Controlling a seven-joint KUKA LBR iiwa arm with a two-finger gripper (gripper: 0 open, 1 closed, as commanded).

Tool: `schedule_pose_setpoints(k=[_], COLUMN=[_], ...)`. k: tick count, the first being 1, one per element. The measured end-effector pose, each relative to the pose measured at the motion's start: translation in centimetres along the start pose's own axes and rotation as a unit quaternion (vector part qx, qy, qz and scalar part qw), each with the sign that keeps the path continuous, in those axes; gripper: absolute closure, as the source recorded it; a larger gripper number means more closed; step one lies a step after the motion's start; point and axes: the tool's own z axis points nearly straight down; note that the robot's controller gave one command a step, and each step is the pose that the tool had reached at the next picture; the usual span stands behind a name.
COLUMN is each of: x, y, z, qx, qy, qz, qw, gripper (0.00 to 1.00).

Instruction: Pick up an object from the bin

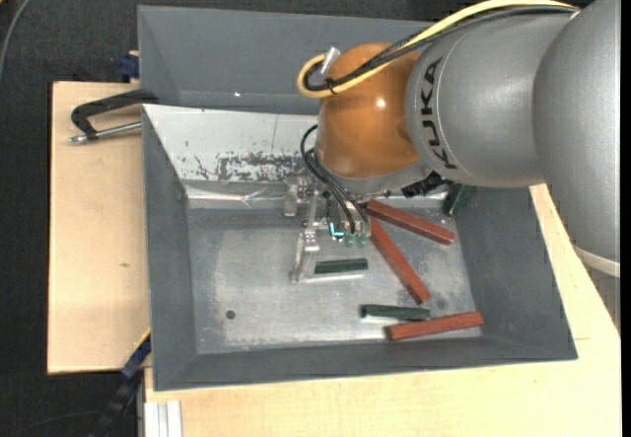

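From my station I see the arm (513, 90) coming in from the right, and the only writing I can read is "KUKA" in dark letters running up its grey casing. To the left of that sits the orange cover (360, 124), with a yellow cable (463, 19) looping over it. The gripper (304, 262) hangs low near the middle of the bin (163, 228), close to the floor. I cannot tell whether its jaws are apart or together. The thing nearest to it is a short dark green bar (340, 267), lying flat just to the right of the gripper's tip; I can't make out whether they touch. Two red sticks (399, 265) lie in a V further right, partly under the arm. Nearer the front wall a dark stick (394, 311) lies next to another red stick (434, 327)
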Motion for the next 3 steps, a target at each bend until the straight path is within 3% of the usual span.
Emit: schedule_pose_setpoints(k=[1, 2, 3], x=[0.4, 0.3, 3.0], y=[-6.6, -6.5, -9.4], z=[6.7, 6.6, -6.5], qx=[0.001, 0.0, 0.003], qy=[-0.0021, -0.0036, -0.0081], qz=[-0.107, -0.107, -0.435], qw=[0.9942, 0.9942, 0.9005], gripper=[0.0, 1.0, 1.0])
